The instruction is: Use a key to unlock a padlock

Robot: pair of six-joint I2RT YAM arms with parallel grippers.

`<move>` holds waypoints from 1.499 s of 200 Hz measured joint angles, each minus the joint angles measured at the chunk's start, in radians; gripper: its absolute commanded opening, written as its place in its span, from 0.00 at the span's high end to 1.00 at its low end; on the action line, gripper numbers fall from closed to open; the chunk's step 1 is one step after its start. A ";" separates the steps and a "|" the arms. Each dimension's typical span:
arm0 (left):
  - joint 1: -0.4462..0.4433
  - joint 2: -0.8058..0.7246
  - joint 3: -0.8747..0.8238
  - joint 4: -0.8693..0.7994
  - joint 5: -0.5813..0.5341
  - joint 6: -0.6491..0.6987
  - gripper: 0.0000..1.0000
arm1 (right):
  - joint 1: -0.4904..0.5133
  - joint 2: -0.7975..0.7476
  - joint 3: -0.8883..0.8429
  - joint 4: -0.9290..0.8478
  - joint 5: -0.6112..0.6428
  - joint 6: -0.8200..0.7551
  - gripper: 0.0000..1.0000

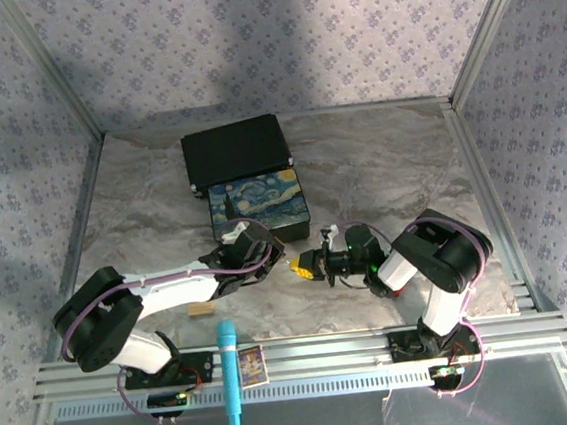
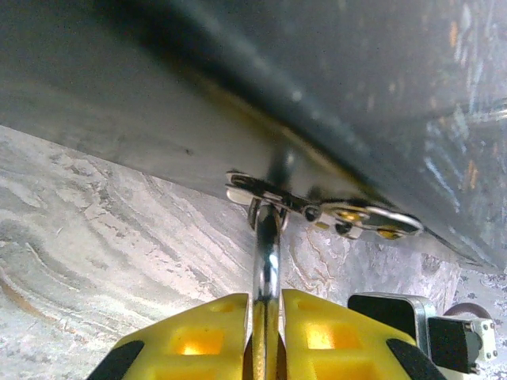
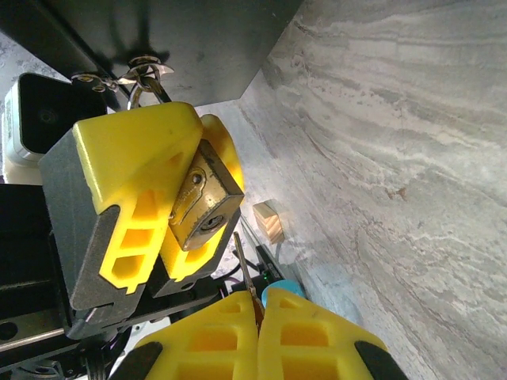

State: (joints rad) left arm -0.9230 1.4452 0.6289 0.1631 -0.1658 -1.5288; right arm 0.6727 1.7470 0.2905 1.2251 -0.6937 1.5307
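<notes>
Marbled tabletop (image 1: pixel 390 172) carries the painted box (image 1: pixel 260 207), lid down so its contents stay hidden, with a shut black case (image 1: pixel 236 152) just behind it. At the box's near edge my left gripper (image 2: pixel 267 317) is clamped on the padlock (image 3: pixel 207 202), whose shackle (image 2: pixel 267 253) seems hooked through the box's hasp (image 2: pixel 317 207). My right gripper (image 3: pixel 257 324), just beside it, pinches the key (image 3: pixel 242 261), tip short of the keyhole (image 3: pixel 212 224); I should square the blade to it, hold the lock firm, then ease in before turning.
</notes>
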 measured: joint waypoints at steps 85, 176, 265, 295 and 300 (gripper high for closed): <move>0.000 0.000 -0.007 0.013 0.000 -0.004 0.87 | 0.001 0.010 0.002 0.051 0.022 0.003 1.00; 0.000 -0.018 -0.031 0.026 -0.031 -0.015 0.92 | 0.013 0.092 0.042 0.112 0.017 0.043 1.00; 0.001 -0.058 -0.066 0.128 -0.084 -0.026 1.00 | -0.051 0.115 0.108 0.135 -0.114 0.148 1.00; 0.003 -0.057 -0.086 0.190 -0.089 -0.026 1.00 | -0.075 0.122 0.128 0.134 -0.165 0.182 1.00; 0.003 -0.057 -0.093 0.210 -0.090 -0.026 1.00 | -0.080 0.124 0.131 0.136 -0.174 0.186 1.00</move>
State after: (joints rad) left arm -0.9199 1.3884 0.5358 0.3729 -0.2554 -1.5551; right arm 0.5930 1.8713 0.4213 1.3609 -0.8677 1.7168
